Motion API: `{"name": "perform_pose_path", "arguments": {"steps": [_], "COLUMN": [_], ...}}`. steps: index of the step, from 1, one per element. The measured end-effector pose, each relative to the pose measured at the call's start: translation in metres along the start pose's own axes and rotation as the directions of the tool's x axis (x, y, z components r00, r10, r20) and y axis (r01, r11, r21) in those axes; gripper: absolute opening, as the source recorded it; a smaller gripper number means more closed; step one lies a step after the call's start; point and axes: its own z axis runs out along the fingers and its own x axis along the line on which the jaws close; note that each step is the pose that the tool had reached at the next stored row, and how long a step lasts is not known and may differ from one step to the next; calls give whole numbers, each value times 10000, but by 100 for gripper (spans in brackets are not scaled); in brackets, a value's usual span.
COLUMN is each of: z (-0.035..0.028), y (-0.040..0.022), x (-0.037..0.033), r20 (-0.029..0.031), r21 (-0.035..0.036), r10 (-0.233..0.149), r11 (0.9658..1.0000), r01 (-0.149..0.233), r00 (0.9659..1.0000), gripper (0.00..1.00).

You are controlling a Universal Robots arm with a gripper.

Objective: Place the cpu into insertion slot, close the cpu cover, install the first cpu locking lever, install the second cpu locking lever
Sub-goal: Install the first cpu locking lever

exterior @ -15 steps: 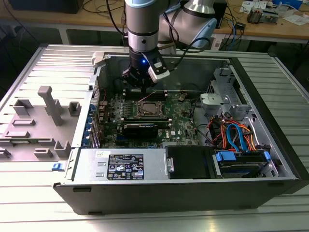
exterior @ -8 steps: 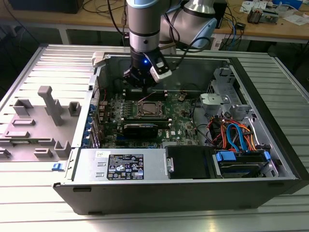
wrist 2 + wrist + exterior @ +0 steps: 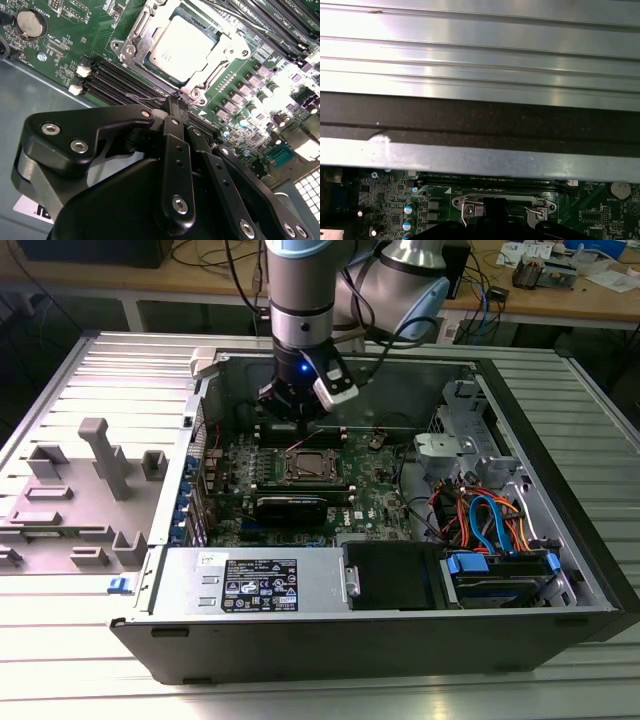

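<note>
The cpu (image 3: pixel 182 47) lies flat in the insertion slot (image 3: pixel 129 50). It is slightly oblong, with two sides longer than the others, its dull silver-grey top faces up, and its edges run parallel to the slot's rim. The cpu cover (image 3: pixel 226 50) is down, framing it. Just beside the slot, over the black memory slots (image 3: pixel 115 75), the gripper (image 3: pixel 172 102) has its fingers (image 3: pixel 176 135) drawn together at a thin wire lever (image 3: pixel 145 98). Whether they pinch it, I cannot tell.

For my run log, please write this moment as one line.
cpu: in insertion slot | cpu cover: down over cpu | gripper: jaws drawn together at locking lever, pinch on it unclear
</note>
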Motion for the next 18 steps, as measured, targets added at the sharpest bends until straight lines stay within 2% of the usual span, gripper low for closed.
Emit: {"name": "perform_pose_path", "arguments": {"steps": [5,18], "z": [15,35], "y": [2,10], "x": [-24,-27], "r20": [1,1], "r21": [-1,1], "r10": [1,20], "r11": [10000,10000], "r01": [-1,-20], "r00": [10000,10000], "gripper": [11,11]}}
